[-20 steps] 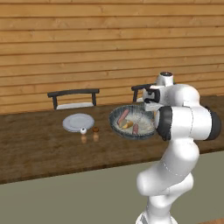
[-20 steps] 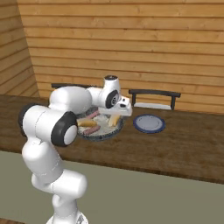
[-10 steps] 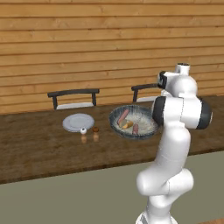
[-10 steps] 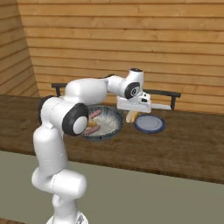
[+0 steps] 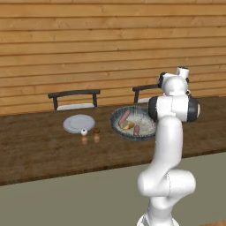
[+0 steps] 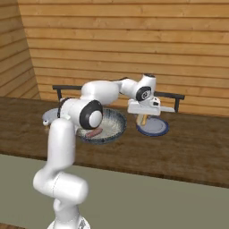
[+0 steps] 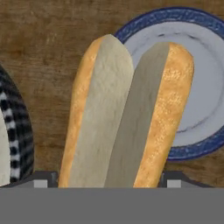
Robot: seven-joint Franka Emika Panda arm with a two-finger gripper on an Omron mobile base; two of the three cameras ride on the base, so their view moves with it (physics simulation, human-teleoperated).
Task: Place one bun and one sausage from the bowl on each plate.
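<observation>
The white arm's gripper (image 6: pixel 143 119) hangs over the near edge of the small round blue-rimmed plate (image 6: pixel 154 129), jaws spread wide and pinching a split golden-crusted hot-dog bun (image 7: pixel 127 118) between them. In the hand view the bun's two pale halves point up across the plate's rim (image 7: pixel 175 17). The large dark blue-grey patterned bowl (image 5: pixel 119 126) sits just beside it on the dark wooden worktop (image 5: pixel 39 150), two reddish sausages (image 5: pixel 125 117) inside. The plain pale grey plate (image 5: pixel 78 123) lies further left, two small shakers (image 5: pixel 84 133) near it.
</observation>
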